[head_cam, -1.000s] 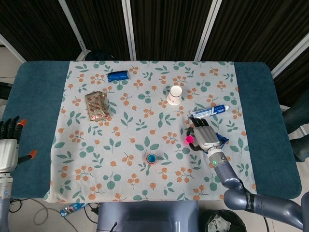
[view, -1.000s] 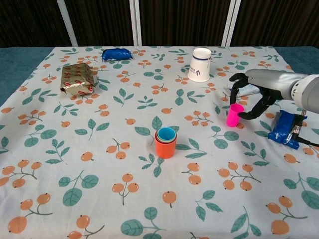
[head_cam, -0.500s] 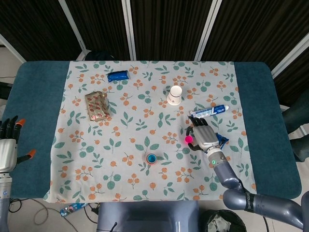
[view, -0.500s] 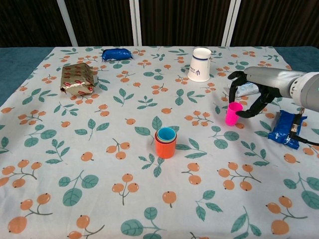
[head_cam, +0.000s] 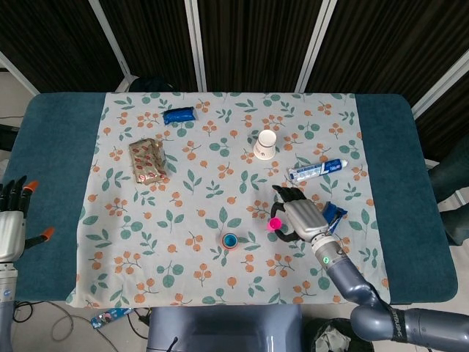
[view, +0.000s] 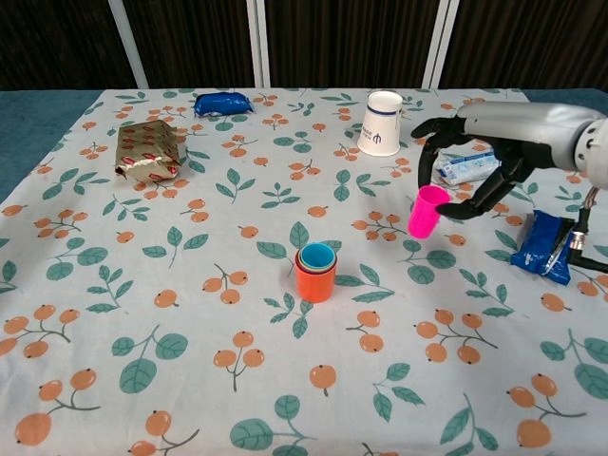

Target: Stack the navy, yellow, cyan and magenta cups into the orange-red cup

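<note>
The orange-red cup (view: 314,281) stands near the middle of the cloth with other cups nested in it, the cyan one (view: 317,256) showing on top; from above the stack (head_cam: 230,240) reads as a small ring. My right hand (view: 484,152) holds the magenta cup (view: 425,211) off the table, tilted, to the right of the stack and apart from it. In the head view that hand (head_cam: 302,221) has the magenta cup (head_cam: 275,224) at its left side. My left hand (head_cam: 12,220) hovers off the table's left edge, fingers spread, holding nothing.
An upturned white paper cup (view: 381,123) and a toothpaste tube (view: 464,168) lie behind the right hand. A blue packet (view: 540,245) lies at the right, a gold snack pack (view: 147,149) at the left, a blue pouch (view: 222,102) at the back.
My right hand has lifted the magenta cup off the cloth and carried it left toward the stack, tilting it. The left hand has barely moved.
</note>
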Robot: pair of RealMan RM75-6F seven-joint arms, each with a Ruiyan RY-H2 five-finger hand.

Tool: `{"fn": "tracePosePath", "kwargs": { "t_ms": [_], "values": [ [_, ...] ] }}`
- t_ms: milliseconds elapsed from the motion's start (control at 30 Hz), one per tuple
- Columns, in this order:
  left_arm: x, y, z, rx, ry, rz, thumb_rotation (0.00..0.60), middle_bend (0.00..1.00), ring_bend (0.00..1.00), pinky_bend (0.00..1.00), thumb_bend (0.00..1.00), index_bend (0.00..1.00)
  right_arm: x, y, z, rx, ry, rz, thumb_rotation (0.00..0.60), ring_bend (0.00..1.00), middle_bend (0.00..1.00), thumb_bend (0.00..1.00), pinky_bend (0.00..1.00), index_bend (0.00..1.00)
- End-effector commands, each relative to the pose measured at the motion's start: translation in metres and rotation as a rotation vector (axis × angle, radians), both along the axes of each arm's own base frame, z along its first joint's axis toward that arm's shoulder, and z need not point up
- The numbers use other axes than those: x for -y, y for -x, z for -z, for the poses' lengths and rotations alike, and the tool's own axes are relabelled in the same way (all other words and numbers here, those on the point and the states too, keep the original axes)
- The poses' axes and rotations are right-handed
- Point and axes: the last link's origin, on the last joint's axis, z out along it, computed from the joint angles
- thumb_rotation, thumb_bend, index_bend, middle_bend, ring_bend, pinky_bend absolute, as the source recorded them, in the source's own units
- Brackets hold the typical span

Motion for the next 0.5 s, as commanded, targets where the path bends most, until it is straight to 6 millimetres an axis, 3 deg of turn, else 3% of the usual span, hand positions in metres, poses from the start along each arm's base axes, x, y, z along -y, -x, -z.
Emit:
{"fn": "tracePosePath", "kwargs": {
  "t_ms": [33,500],
  "values": [
    [0.000,0.000,0.000,0.001,0.004,0.000,0.600,0.01,0.00,0.00,0.09,0.13,-0.009,-0.009,-0.006,0.010,-0.007,-0.030,0.600,0.05,0.00,0.43,0.06,0.48],
    [0.001,0.002,0.000,-0.008,0.017,-0.012,0.600,0.01,0.00,0.00,0.09,0.13,-0.014,-0.039,0.007,0.067,-0.035,-0.062,0.600,0.05,0.00,0.43,0.06,0.48]
  ]
}}
